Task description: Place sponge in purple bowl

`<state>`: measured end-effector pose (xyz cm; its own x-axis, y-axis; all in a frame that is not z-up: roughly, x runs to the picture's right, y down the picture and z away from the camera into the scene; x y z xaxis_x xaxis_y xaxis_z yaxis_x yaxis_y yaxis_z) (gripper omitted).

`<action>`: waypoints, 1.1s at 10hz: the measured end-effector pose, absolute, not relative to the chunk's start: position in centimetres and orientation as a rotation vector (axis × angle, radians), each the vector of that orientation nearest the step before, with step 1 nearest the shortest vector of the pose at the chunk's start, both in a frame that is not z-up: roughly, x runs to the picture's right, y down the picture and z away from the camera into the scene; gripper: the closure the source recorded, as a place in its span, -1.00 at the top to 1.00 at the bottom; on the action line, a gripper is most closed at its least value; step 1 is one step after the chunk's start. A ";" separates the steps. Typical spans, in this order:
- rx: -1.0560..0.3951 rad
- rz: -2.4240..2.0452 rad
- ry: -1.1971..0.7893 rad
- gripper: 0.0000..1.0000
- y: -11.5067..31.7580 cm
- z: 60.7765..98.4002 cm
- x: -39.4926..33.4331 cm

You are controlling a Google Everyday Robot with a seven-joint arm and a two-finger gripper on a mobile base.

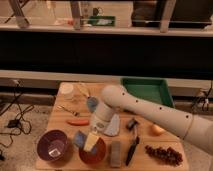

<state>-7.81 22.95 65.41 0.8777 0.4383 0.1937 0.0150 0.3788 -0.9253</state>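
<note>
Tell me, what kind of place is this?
Likely a test lab: wooden table of props, loose cables on the floor, glazed railing behind. The gripper hangs over the orange bowl.

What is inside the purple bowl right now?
Only its pale, glossy inside shows; nothing lies in the purple bowl, and nothing covers it. The claw hovers beside it, above the orange bowl.

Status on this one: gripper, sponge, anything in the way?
Gripper low over orange bowl rim. Sponge beside it, between the bowls, not yet in purple bowl. Orange bowl sits close to the target.
</note>
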 end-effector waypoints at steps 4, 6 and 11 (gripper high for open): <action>-1.161 0.279 -0.449 -1.00 23.0 65.4 -7.9; -1.162 0.280 -0.449 -1.00 23.0 65.4 -7.9; -1.232 0.105 -0.495 -1.00 26.7 63.1 -17.0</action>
<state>-17.00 26.67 63.12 0.8896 0.3394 0.3055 0.1857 0.3424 -0.9210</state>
